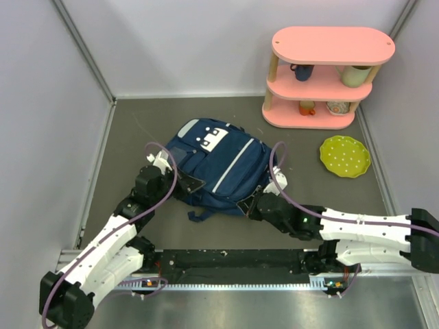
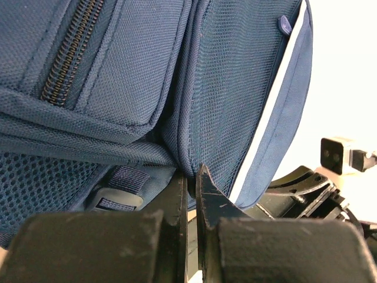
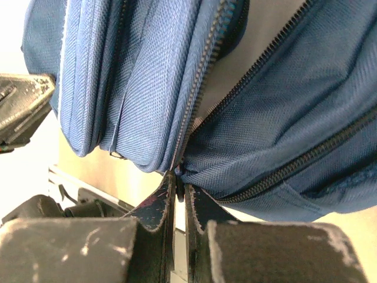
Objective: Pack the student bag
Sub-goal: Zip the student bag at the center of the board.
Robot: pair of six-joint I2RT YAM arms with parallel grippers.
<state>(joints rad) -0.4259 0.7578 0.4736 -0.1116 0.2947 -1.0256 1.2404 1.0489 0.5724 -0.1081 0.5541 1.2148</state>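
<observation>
— What is the right gripper [image 3: 178,180] doing?
— Its jaws are pressed together on the blue bag [image 3: 129,88], right where the zipper [image 3: 203,82] ends.
— And the zipper?
— Parted above the tips, with a pale gap between its teeth.

Our left arm [image 1: 110,241] and right arm [image 1: 367,229] wear white shells with black joints, each trailing a purple cable [image 1: 175,175]. Our left tool [image 2: 191,177] and right tool [image 3: 177,177] carry scuffed matte-black fingers [image 3: 152,206].
</observation>
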